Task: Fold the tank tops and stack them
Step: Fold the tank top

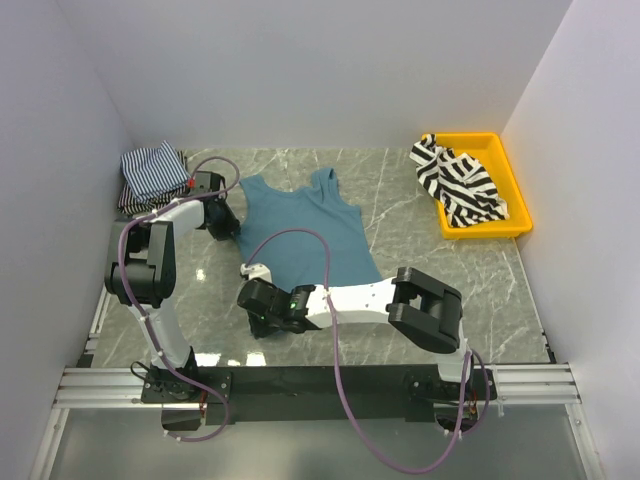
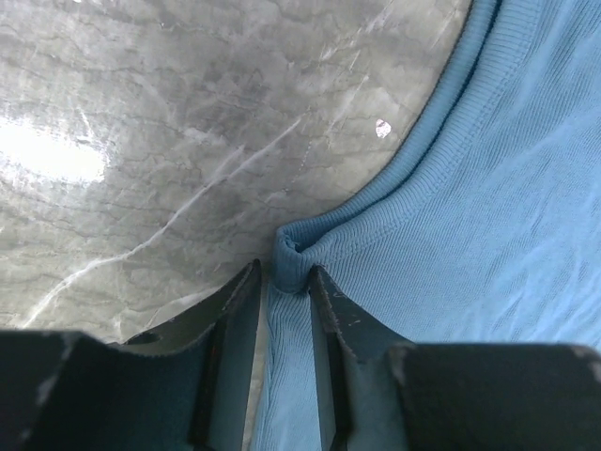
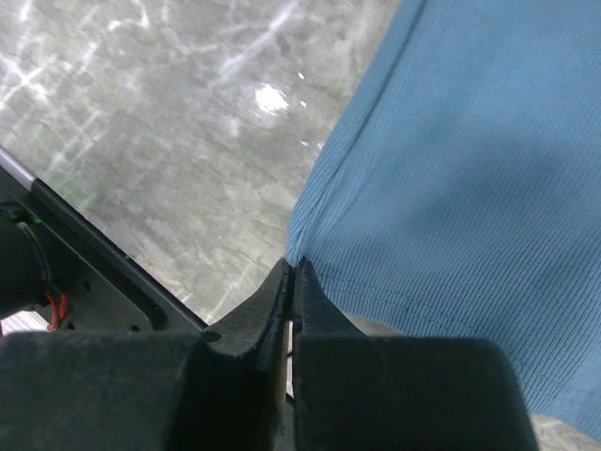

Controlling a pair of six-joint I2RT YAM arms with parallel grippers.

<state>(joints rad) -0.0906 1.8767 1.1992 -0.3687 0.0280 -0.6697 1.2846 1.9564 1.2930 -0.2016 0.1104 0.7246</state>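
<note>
A plain teal-blue tank top (image 1: 305,225) lies spread flat on the marble table. My left gripper (image 1: 224,224) is at its left armhole. In the left wrist view the left gripper (image 2: 285,272) is part open around a bunched fold of the teal tank top's ribbed edge (image 2: 291,252). My right gripper (image 1: 256,290) is at the near left hem corner. In the right wrist view the right gripper (image 3: 293,268) is shut with the teal tank top's hem corner (image 3: 302,246) pinched at its tips. Folded finely striped tank tops (image 1: 150,172) sit at the back left. A black-and-white striped tank top (image 1: 458,180) lies crumpled in the tray.
The yellow plastic tray (image 1: 510,228) stands at the back right near the right wall. White walls close in the table on the left, back and right. The black rail (image 1: 320,385) with the arm bases runs along the near edge.
</note>
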